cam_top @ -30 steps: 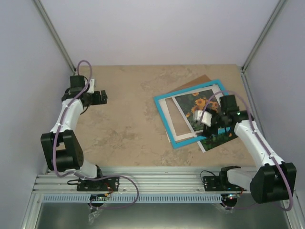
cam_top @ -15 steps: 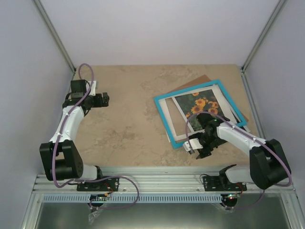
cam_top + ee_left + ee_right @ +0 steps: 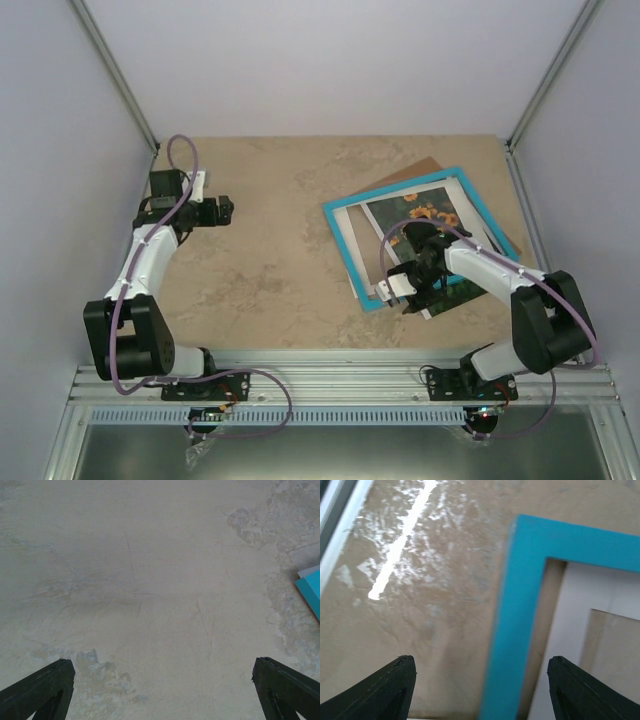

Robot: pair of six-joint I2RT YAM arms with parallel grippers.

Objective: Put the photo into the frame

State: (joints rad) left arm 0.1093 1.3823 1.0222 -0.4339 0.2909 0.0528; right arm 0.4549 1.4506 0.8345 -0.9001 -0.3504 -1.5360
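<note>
Beige stone-look surface, frame is lying flat on the right half, turquoise side up, white mat sitting inside it. Photo is showing through the mat window and sticking out past the frame's near edge. Right gripper is hovering over the frame's near corner, jaws apart, gripping nothing. Left gripper is hanging wide open at far left, also holding nothing

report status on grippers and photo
Left gripper open, far left. Right gripper open over frame corner. Photo askew, corner sticking past frame. White mat in opening.
</note>
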